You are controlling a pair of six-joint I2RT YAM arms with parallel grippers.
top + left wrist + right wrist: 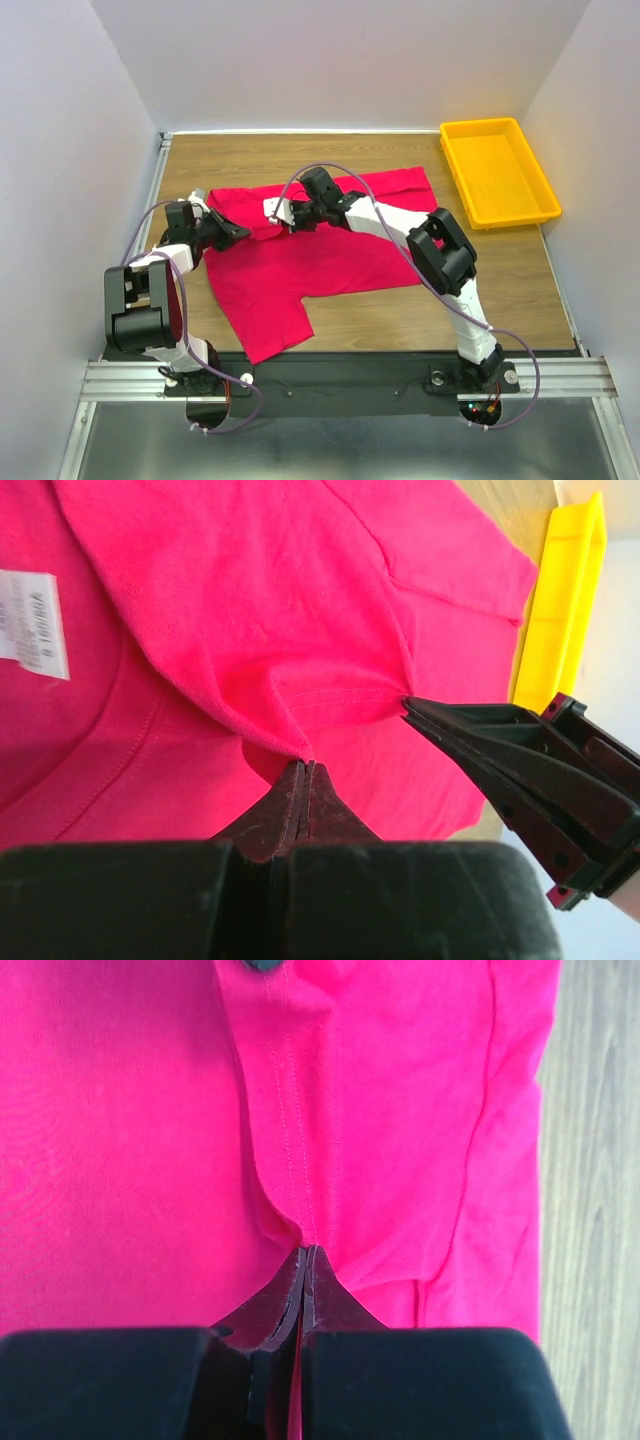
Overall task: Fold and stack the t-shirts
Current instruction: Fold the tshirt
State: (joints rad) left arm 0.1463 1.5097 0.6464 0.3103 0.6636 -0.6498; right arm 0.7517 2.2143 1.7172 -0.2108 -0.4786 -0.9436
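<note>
1. Overhead view:
   - The t-shirt (330,260) lies spread on the table (520,290), a little toward 9 o'clock of centre.
   - Its long axis runs from 9 to 3 o'clock, and one sleeve trails off toward 7 o'clock.
   - The left pincer (238,233) and the right pincer (288,215) sit close together at the shirt's 10 o'clock corner, where the cloth is bunched.
   - The left arm is nearer the 9 o'clock edge.
   - The yellow tray (498,170) stands well apart at 2 o'clock.

2. Left wrist view:
   - The left pincer is clenched, its tips nipping a small peak of red fabric.
   - The right pincer comes in from 3 o'clock and bites the same ridge just beside it, so a short hemmed span is stretched between the two.
   - The white neck label (30,620) shows at 9 o'clock, which places this grasp near the collar.

3. Right wrist view:
   - The right pincer is likewise clamped on a stitched fold.
   - Red cloth fills the frame toward 12 o'clock, with bare table at 3 o'clock.

4. Judgement:
   - The bulk of the shirt lies toward 3 to 5 o'clock from both grips.
   - The fold probably depends on carrying this held edge across the long axis toward the far hem.
   - Both arms would need to keep level so the span stays taut.
</note>
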